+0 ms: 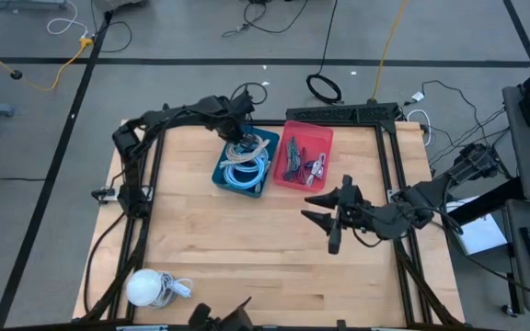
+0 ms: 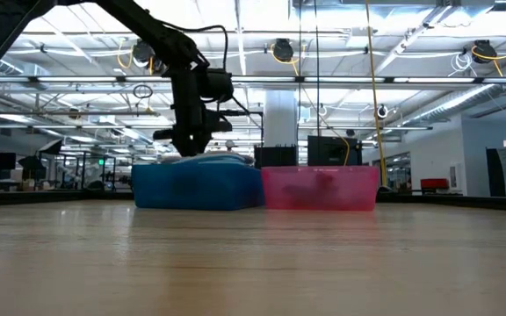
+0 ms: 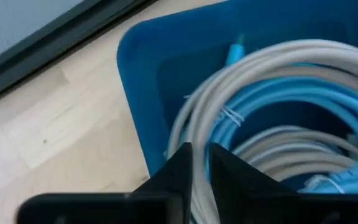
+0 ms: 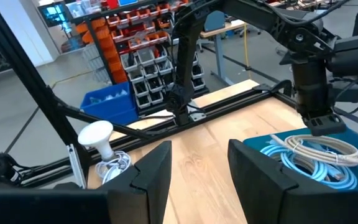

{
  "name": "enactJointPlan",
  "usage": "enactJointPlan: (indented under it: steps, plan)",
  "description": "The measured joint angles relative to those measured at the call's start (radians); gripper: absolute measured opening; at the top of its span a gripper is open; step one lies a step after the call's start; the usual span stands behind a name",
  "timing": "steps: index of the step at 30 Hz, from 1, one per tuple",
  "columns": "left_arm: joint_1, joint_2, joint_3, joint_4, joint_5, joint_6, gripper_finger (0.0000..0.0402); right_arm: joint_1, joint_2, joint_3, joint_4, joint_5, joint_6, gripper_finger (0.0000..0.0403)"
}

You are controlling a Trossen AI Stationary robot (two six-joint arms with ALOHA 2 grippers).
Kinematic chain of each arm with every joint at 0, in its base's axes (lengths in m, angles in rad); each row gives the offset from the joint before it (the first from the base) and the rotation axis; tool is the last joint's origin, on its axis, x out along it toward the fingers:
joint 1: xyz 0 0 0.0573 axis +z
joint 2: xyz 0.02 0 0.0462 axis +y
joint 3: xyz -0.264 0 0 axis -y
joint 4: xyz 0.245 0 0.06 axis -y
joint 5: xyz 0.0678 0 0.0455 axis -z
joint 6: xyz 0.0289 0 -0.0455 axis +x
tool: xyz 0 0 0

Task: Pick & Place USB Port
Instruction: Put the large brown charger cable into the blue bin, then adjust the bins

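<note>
Left gripper (image 3: 199,163) is down in the blue bin (image 1: 224,175), fingers over a grey cable loop (image 3: 241,81) in the coil directly under it. Cable not lifted clear yet, so pick is underway and place is all left. Red bin (image 1: 320,138) sits just beside. Right gripper (image 4: 199,163) hangs open, well apart, idle. No readable labels or brands anywhere.

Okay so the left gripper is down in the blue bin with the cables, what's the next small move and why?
Probably a short straight lift. The left gripper sits low in the blue bin, its fingers narrowly apart around a strand of the grey cable. Whether the grip is firm is unclear, so raising it slightly would show if the cable comes free. The right gripper waits open over the table.
</note>
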Motion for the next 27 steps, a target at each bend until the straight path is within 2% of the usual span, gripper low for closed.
enactJointPlan:
  steps: [6, 9, 12, 14, 18, 20, 24, 27]
  plan:
    - [-0.020, -0.001, 0.069, -0.049, -0.018, 0.060, 0.0083, -0.005, 0.000, 0.000, 0.000, 0.001, 0.000, 0.0153]
    - [-0.034, -0.002, 0.156, -0.105, -0.064, 0.091, 0.0098, -0.005, 0.000, 0.000, 0.000, 0.002, 0.005, 0.0153]
    - [-0.052, -0.020, 0.259, -0.138, -0.044, 0.151, 0.0108, -0.007, 0.000, 0.000, 0.000, 0.004, 0.005, 0.0153]
    - [-0.074, -0.047, 0.319, -0.141, 0.066, 0.192, 0.0109, -0.011, 0.000, 0.000, 0.000, 0.002, 0.005, 0.0153]
    - [-0.168, -0.130, 0.364, -0.152, 0.419, 0.272, 0.0094, -0.020, 0.000, 0.000, 0.000, 0.000, -0.001, 0.0153]
    - [-0.259, -0.171, 0.357, -0.194, 0.473, 0.307, 0.0075, -0.022, 0.000, 0.000, 0.000, 0.000, -0.004, 0.0153]
    - [-0.486, -0.215, 0.318, -0.358, 0.352, 0.356, 0.0015, -0.027, 0.000, 0.000, -0.005, -0.001, -0.020, 0.0153]
    - [-0.645, -0.210, 0.244, -0.375, 0.216, 0.320, 0.0005, -0.037, 0.000, 0.000, -0.008, -0.001, -0.030, 0.0153]
